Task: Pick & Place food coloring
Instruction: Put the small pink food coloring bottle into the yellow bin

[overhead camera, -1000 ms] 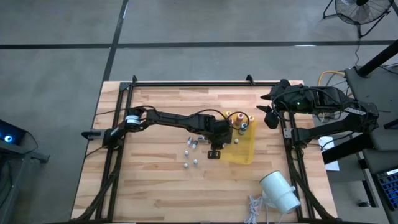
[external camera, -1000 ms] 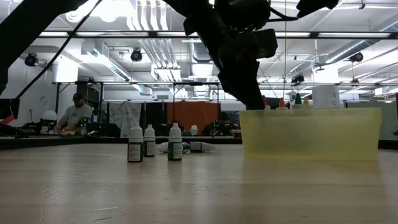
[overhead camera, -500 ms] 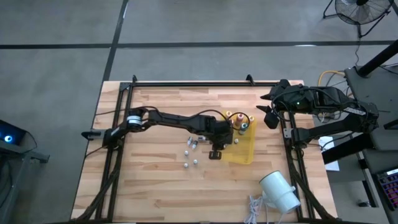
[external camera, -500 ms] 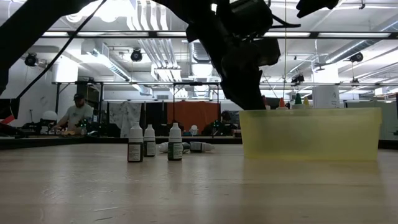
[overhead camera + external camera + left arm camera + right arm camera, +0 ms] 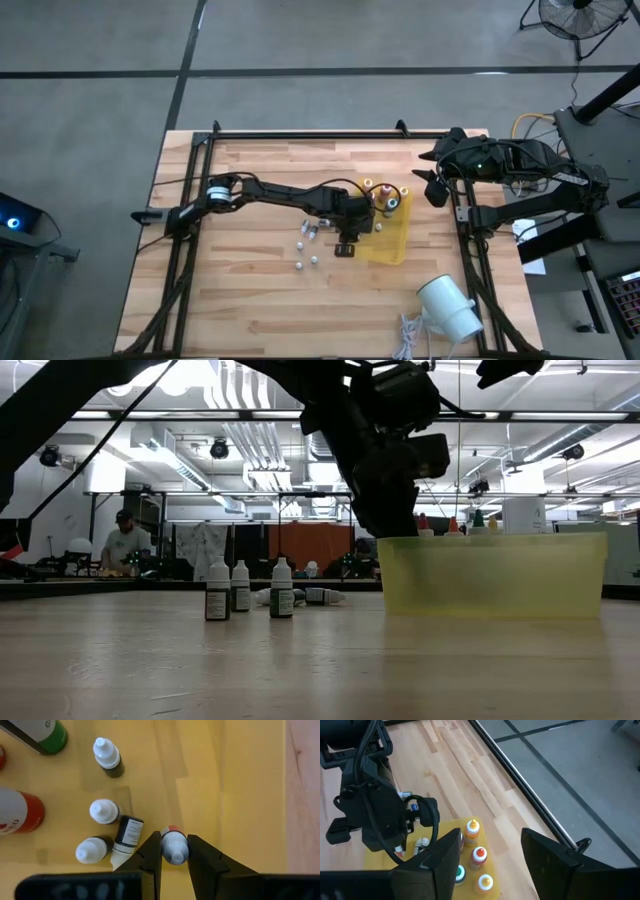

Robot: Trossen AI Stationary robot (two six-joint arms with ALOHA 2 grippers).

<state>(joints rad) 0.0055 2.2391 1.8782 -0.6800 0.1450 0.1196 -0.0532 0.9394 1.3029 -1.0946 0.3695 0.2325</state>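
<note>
A yellow tray (image 5: 392,245) on the wooden table holds larger food coloring bottles with orange, red and green tops (image 5: 472,827) and several tiny white-capped vials (image 5: 104,811). More vials stand and lie on the wood left of the tray (image 5: 305,247) (image 5: 281,588). My left gripper (image 5: 175,841) reaches down into the tray (image 5: 240,795) and is shut on one small vial with a red label (image 5: 174,847). My right gripper (image 5: 492,862) hangs open high at the table's right edge (image 5: 432,188), holding nothing. My left gripper pinches the vial's white cap end (image 5: 174,854) between its two fingertips (image 5: 152,845), coming steeply from above with a slant from the table's left. The vial stands upright, cap up, over the tray's floor. I cannot tell whether its base rests on the floor.
A big white cylinder (image 5: 450,308) lies at the near right corner beside a coiled white cable (image 5: 410,335). A black frame rail (image 5: 320,133) runs along the far edge. The tray's translucent wall (image 5: 495,575) stands taller than the loose vials.
My left gripper has sunk a little deeper into the yellow tray with the vial still pinched between its fingers.
</note>
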